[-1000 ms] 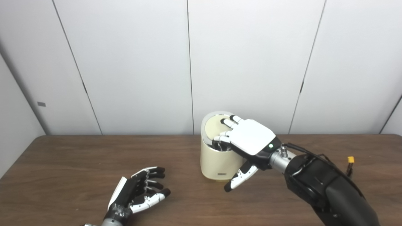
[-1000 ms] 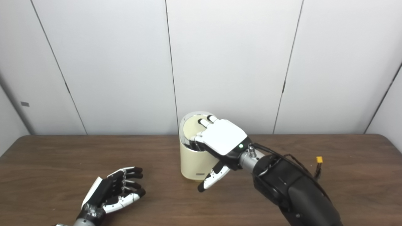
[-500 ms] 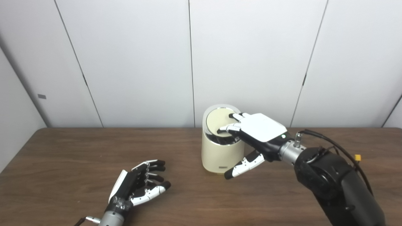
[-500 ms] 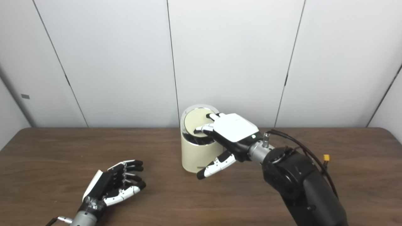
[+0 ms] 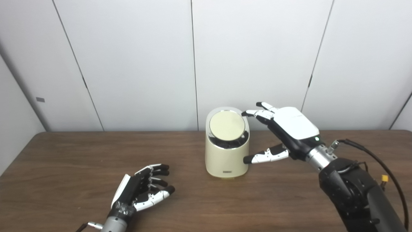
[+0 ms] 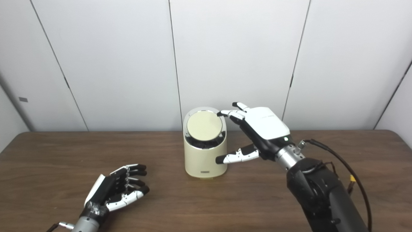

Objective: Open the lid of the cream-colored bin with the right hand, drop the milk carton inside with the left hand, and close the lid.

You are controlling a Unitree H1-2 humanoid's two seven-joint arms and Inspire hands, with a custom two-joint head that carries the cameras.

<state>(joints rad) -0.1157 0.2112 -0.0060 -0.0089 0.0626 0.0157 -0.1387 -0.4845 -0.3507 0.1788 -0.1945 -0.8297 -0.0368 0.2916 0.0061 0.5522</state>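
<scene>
Item: cream-colored bin (image 5: 227, 154), an upright cylinder with a smooth matte body and a small label low on its front, was recorded standing on the brown wood-grain surface (image 5: 64, 161), near its back edge and roughly central. Its lid (image 5: 227, 126), a flat cream disc ringed in polished chrome, was seen lying down in the sloped top, apparently closed, though the seam at the near rim was too dark to be judged with certainty.

No milk carton was visible anywhere; it was taken to be inside the bin, which would leave the task essentially finished.

The right hand (image 5: 286, 132), white-shelled on the back with black and white fingers, was held just beside the bin's right flank, fingers spread and empty, touching nothing that could be made out. This placement was judged consistent with clearance from the lid.

The left hand (image 5: 141, 193), dark-palmed, was noted resting on the surface well apart from the bin, palm turned to the right, fingers loosely curled and holding nothing, presumably parked out of the way.
</scene>
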